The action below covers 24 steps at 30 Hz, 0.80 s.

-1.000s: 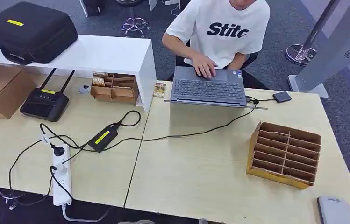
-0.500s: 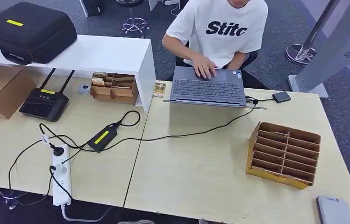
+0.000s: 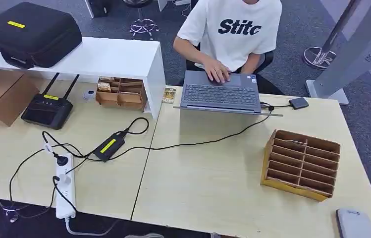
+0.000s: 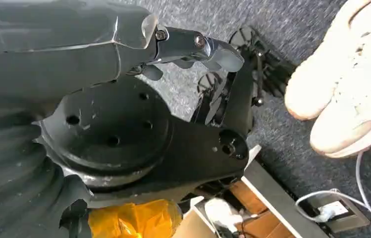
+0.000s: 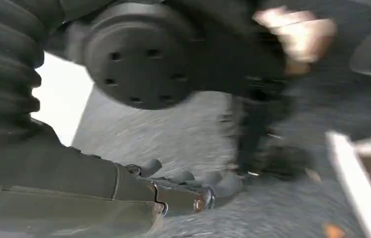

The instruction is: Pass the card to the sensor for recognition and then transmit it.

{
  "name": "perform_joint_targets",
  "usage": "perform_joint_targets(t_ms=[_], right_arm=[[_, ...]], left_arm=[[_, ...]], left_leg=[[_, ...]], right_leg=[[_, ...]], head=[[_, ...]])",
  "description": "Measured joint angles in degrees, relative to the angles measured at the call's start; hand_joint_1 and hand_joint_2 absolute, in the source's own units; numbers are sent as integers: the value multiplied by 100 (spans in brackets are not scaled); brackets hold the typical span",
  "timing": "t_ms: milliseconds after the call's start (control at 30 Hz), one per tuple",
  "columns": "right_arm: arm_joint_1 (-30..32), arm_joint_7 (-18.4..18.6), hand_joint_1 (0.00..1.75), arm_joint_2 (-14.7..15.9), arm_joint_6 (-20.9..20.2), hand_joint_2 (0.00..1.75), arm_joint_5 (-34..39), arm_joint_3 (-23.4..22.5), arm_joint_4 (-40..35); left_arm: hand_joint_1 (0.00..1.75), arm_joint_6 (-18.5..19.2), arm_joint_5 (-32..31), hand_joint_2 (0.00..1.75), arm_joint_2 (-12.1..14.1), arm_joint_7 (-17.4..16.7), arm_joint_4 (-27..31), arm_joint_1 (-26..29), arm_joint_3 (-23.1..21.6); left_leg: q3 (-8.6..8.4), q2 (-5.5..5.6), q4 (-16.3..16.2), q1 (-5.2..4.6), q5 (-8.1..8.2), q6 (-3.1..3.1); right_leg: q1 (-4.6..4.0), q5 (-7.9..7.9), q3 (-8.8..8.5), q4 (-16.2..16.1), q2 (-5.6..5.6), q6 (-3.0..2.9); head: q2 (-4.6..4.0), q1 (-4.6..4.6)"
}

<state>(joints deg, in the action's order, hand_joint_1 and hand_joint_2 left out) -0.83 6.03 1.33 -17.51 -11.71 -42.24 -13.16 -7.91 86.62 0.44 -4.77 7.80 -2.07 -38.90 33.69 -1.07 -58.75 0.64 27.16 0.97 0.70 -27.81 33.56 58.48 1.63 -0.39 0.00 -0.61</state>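
A small black sensor box (image 3: 298, 102) lies at the table's far right edge, wired to the grey laptop (image 3: 220, 94). A small patterned card-like piece (image 3: 169, 94) stands between the white shelf and the laptop; I cannot tell its print. A low cardboard box (image 3: 121, 92) under the shelf holds more small packs. My left hand (image 4: 188, 47) hangs beside my body over the carpet, fingers stretched out, holding nothing. My right hand (image 5: 178, 191) hangs low too, blurred, with its fingers apart and nothing in them.
A person (image 3: 238, 29) sits behind the table with a hand on the laptop. A slotted cardboard rack (image 3: 300, 163) stands at the right, a grey flat device (image 3: 354, 224) near the front right corner. Cables, a power strip (image 3: 65, 186) and a router (image 3: 47, 110) cover the left half.
The person has stayed in much the same place behind the laptop. Nothing on the table has moved.
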Motion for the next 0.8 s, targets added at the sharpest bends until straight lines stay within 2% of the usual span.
perform_joint_targets(t_ms=[167, 333, 433, 500, 633, 700, 800], right_arm=[[89, 0, 0, 44, -42, 175, -22, 551, 66], [106, 0, 0, 66, -50, 175, -22, 764, 105], [124, 13, 0, 81, -321, 175, -289, 935, 136], [130, 17, 0, 83, 22, 175, -542, 1113, 153], [81, 24, 0, 81, 1636, 175, -385, 1151, 149], [35, 182, 0, 90, 1733, 175, -442, 1142, 140], [8, 238, 0, 92, 1453, 175, -606, 1144, 136]], left_arm=[[0, 13, -7, 175, 57, 0, 0, -2, -92], [0, 15, -7, 175, 70, -2, 0, -1, -103], [0, 39, -35, 175, 87, -26, 0, -1, -133], [0, 16, -39, 175, 107, -76, 0, -2, -168], [0, -241, 46, 175, 74, -81, 0, -11, -184], [0, -291, 46, 175, 59, -81, 0, -15, -184], [0, -289, 15, 175, 59, -105, 0, -14, -230]], left_leg=[[1, -4, 0, 1, 3, 2], [0, -4, 0, 0, 3, 2], [-1, -4, 0, 1, 3, 2], [-1, -4, 0, 1, 3, 2], [-1, -8, 0, 1, 3, 2], [-2, -8, 0, 0, 3, 2], [-3, -8, -1, 0, 3, 2]], right_leg=[[-1, -1, 1, -2, -6, 0], [0, -1, 0, -3, -5, 0], [0, -1, 0, -3, -5, 0], [0, -1, 0, -2, -4, 0], [-1, -1, 0, -1, -8, 0], [0, -1, 0, -2, -8, 0], [0, 0, -1, -3, -7, 0]], head=[[0, 4], [0, 2], [0, 2], [0, 2], [0, 4], [0, 4], [0, 4]])
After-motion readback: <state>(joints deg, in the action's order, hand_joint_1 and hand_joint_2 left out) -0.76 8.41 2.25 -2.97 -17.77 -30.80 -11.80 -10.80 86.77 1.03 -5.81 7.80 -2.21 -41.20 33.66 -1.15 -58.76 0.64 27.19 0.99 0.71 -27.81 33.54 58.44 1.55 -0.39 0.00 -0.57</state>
